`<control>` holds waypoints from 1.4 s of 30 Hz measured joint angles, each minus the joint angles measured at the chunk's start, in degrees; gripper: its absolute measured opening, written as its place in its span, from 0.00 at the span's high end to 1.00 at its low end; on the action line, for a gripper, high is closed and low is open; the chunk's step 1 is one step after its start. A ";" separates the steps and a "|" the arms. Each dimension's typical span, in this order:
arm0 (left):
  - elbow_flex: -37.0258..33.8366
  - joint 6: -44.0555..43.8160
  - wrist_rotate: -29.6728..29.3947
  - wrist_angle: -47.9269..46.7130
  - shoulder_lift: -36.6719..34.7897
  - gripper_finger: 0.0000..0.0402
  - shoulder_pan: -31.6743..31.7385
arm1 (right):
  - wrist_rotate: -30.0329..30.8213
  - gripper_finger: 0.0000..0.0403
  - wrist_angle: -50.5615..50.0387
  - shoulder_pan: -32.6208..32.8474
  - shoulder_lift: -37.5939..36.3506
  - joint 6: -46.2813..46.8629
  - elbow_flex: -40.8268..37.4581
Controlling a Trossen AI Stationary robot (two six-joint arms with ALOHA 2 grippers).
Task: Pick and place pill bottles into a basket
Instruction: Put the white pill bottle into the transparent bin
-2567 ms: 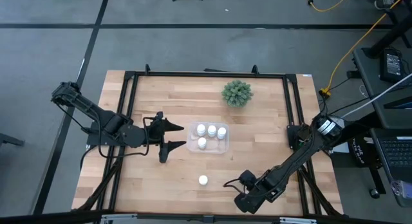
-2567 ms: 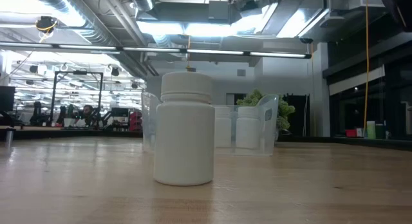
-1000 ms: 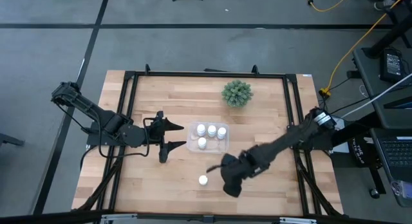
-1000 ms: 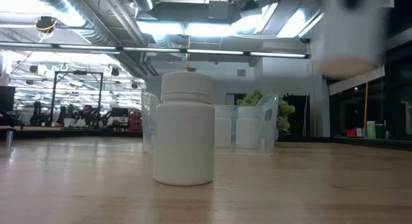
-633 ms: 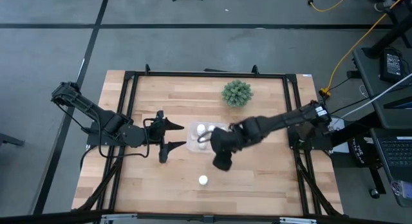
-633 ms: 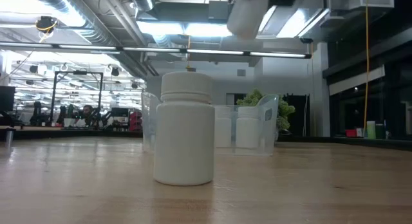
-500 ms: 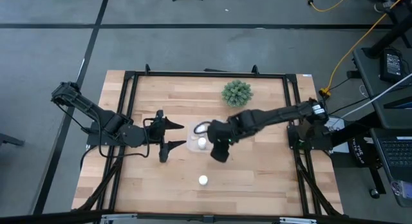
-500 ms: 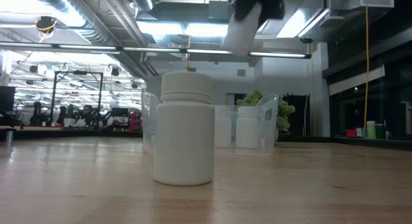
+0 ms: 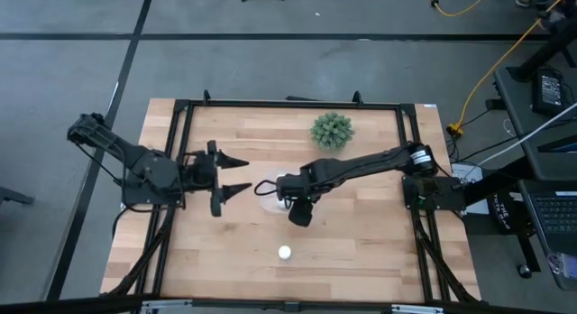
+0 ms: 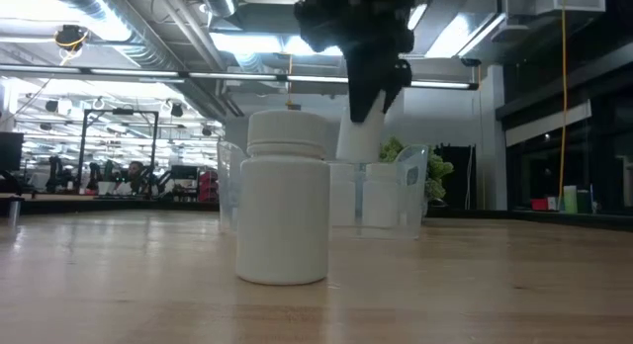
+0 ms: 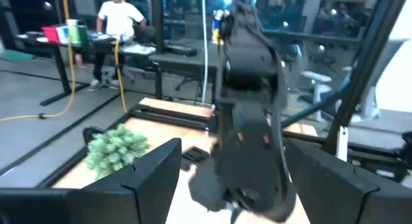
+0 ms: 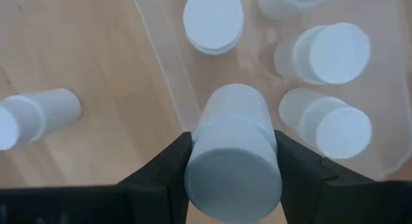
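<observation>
My right gripper hangs over the clear basket, shut on a white pill bottle held just above the basket's near-right corner. Several pill bottles stand upright in the basket, among them two. One more pill bottle stands on its base on the table near the front edge; it fills the low view. My left gripper waits open, left of the basket. My right gripper pinches the pill bottle's upper end between its two fingers, one on each side. The fingers come from above, pointing down. The bottle hangs nearly upright below them, clear of the basket.
A green spiky plant stands behind the basket toward the far edge. A black frame runs around the wooden table. Bare wood lies right of the basket and along the front.
My right gripper has carried the pill bottle from near the front edge toward the far edge and left, over the basket, and has come down there. My left gripper has drawn back a little toward the table's left and far edges.
</observation>
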 joint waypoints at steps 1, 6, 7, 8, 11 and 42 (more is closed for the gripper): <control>0.00 0.26 -0.42 0.00 -0.38 0.33 0.00 | 0.01 0.58 0.00 0.09 0.40 -0.03 0.00; 0.00 0.84 -0.76 -0.08 -1.01 0.33 0.00 | -1.50 0.58 1.23 0.64 2.25 -0.22 0.00; 0.00 0.84 -0.76 -0.11 -1.03 0.33 0.00 | -1.71 0.58 1.31 0.80 2.69 -0.26 0.00; 0.00 0.84 -0.74 -0.11 -1.03 0.33 0.00 | -1.90 0.58 1.33 0.89 3.07 -0.49 0.00; 0.00 0.84 -0.74 -0.10 -1.03 0.33 0.00 | -1.99 0.58 2.14 1.24 3.97 -1.31 0.00; 0.00 -0.86 -0.04 -0.13 -1.03 0.33 -0.52 | -1.97 0.26 3.79 1.45 5.79 0.12 0.01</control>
